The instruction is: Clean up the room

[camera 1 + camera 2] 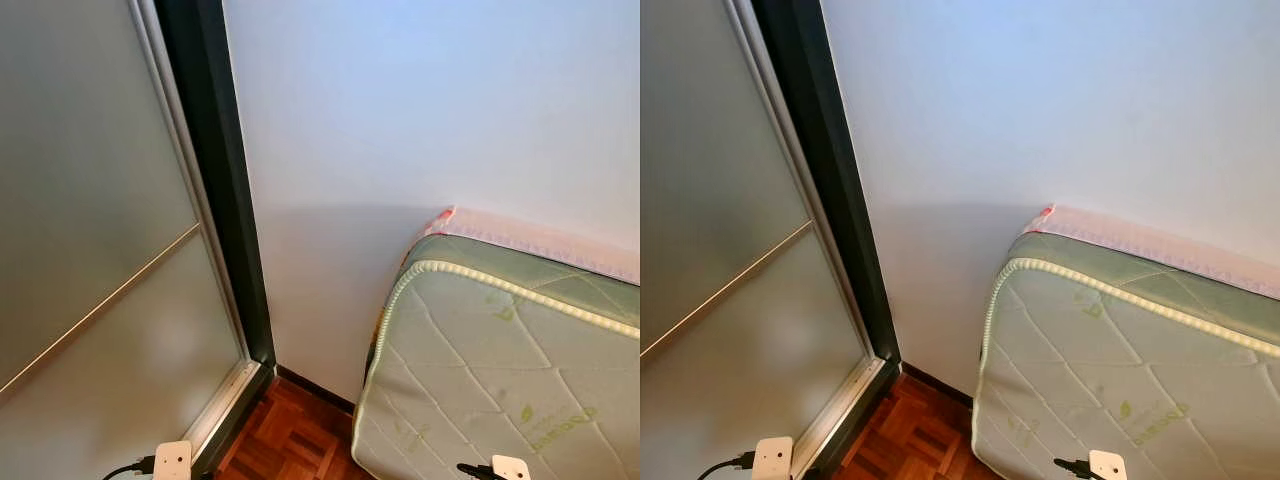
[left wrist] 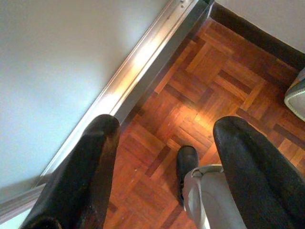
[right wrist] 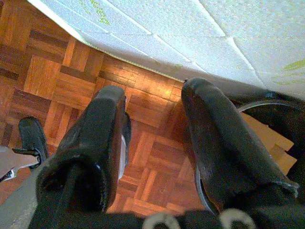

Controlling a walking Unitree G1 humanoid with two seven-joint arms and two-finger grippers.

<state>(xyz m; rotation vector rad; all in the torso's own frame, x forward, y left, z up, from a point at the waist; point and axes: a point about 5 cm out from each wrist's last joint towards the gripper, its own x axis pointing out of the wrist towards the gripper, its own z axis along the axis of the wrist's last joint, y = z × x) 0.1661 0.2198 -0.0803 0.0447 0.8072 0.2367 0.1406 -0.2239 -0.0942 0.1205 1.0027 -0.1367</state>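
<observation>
The left gripper (image 2: pixel 164 157) was held low with its jaws apart and empty; beyond and between them lay parquet floor (image 2: pixel 200 95), with the sliding door's metal track (image 2: pixel 138 62) just outside one finger and the robot's own black foot (image 2: pixel 187 162) between the two. The right gripper (image 3: pixel 155 138) was likewise held with jaws apart on nothing, the mattress (image 1: pixel 500 370) edge lying just beyond its fingertips above bare parquet. No object needing tidying was seen near either pair of jaws. The step in hand was judged to be searching; the next move was judged to call for turning from the wall (image 1: pixel 400 120) corner to locate clutter.
</observation>
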